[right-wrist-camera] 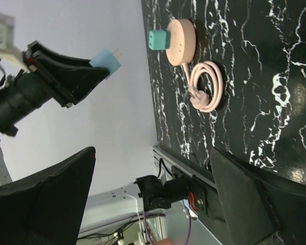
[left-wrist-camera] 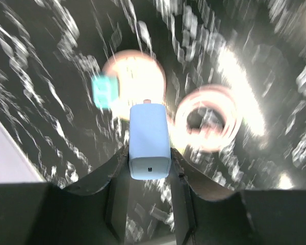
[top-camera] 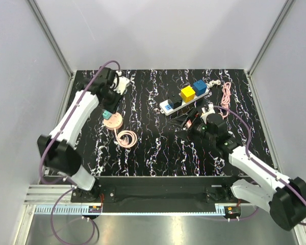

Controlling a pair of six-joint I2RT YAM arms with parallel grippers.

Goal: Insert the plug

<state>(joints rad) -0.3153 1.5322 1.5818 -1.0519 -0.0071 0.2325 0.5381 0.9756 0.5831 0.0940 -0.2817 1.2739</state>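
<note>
My left gripper (top-camera: 111, 103) is shut on a light blue plug (left-wrist-camera: 150, 140) and holds it above the table, prongs pointing away from the wrist. Just beyond it lies a round pink socket hub (left-wrist-camera: 135, 81) with a teal plug (left-wrist-camera: 103, 92) seated in it and a coiled pink cable (left-wrist-camera: 206, 120) beside it. In the top view the hub (top-camera: 113, 121) lies just below the left gripper. My right gripper (top-camera: 186, 122) is open and empty, high over the table's middle. The right wrist view shows the held plug (right-wrist-camera: 106, 59) above the hub (right-wrist-camera: 181, 33).
A white power strip (top-camera: 183, 98) with a yellow block (top-camera: 187, 92) and a blue block (top-camera: 200, 87) plugged in lies at the back, just beyond the right gripper. A pink cable (top-camera: 226, 94) trails at its right. Grey walls enclose the black marbled table (top-camera: 153, 148).
</note>
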